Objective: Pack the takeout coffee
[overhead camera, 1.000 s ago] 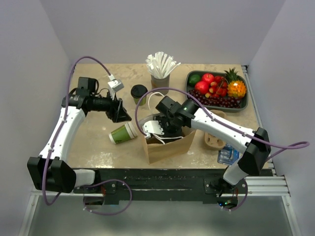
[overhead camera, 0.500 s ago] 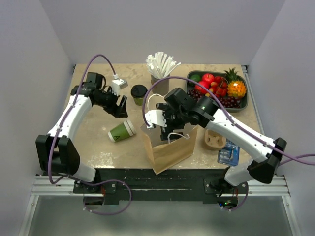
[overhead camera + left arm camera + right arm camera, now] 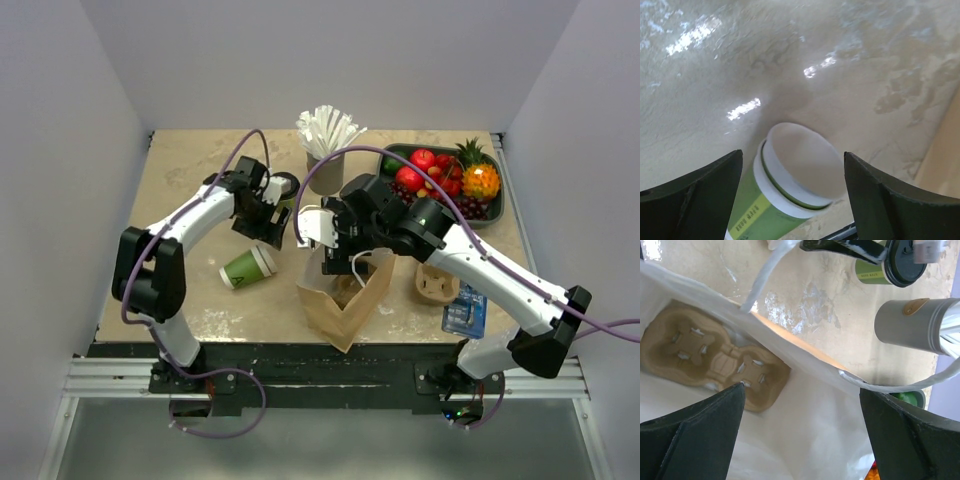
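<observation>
On a beige table [image 3: 190, 170] walled in white, the left gripper [image 3: 270, 225] is seen left of centre, its jaws spread and empty, pointed down-frame at a lidless cup [image 3: 248, 268] lying on its side. The coffee [image 3: 284, 186] stands upright just up-right of it, and is judged nearer to it than to the right gripper [image 3: 340, 255], which is held wide apart over the bag [image 3: 340, 310].
</observation>
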